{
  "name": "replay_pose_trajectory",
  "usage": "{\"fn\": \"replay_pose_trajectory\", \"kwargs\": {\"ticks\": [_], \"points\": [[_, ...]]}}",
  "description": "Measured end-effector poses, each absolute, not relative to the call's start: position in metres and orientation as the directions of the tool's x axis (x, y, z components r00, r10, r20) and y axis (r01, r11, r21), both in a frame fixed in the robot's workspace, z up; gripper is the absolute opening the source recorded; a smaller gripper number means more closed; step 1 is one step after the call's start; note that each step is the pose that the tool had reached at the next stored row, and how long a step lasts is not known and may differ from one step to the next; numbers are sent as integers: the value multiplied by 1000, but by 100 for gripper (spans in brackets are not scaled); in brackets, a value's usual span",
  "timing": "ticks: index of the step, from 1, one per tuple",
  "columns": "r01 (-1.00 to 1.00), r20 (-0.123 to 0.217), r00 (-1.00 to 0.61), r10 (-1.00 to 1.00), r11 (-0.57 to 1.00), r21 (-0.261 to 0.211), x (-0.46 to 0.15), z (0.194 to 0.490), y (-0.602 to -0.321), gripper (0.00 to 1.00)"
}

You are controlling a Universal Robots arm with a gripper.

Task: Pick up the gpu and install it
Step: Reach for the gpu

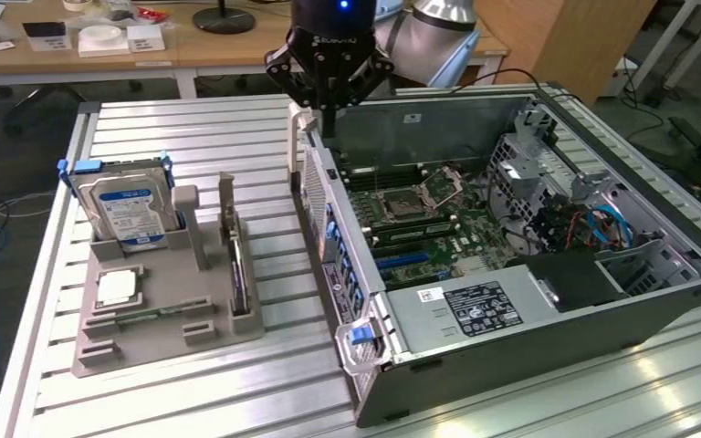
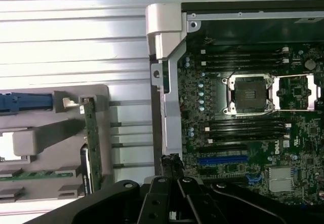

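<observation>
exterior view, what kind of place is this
Probably a robotics lab or test workshop: an open computer case sits on a slatted metal table, a grey fixture beside it holds a hard drive, and wooden desks stand behind.

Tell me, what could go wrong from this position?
1. The shut gripper hangs close over the computer case's rear wall; a descent here might strike the metal.
2. The gpu stands on its thin edge in the grey holder, ungrasped; a slightly misaligned approach could knock it against the holder's posts.
</observation>
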State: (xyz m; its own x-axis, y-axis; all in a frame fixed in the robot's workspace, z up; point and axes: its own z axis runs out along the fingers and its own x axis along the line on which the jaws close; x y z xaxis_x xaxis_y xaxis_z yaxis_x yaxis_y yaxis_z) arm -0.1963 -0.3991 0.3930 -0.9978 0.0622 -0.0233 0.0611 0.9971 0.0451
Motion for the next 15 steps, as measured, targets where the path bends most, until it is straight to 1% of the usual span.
{"fn": "replay_pose_trajectory", "kwargs": {"ticks": [15], "points": [[5, -23, -1000, 6, 999, 45, -221, 393, -404, 11]]}}
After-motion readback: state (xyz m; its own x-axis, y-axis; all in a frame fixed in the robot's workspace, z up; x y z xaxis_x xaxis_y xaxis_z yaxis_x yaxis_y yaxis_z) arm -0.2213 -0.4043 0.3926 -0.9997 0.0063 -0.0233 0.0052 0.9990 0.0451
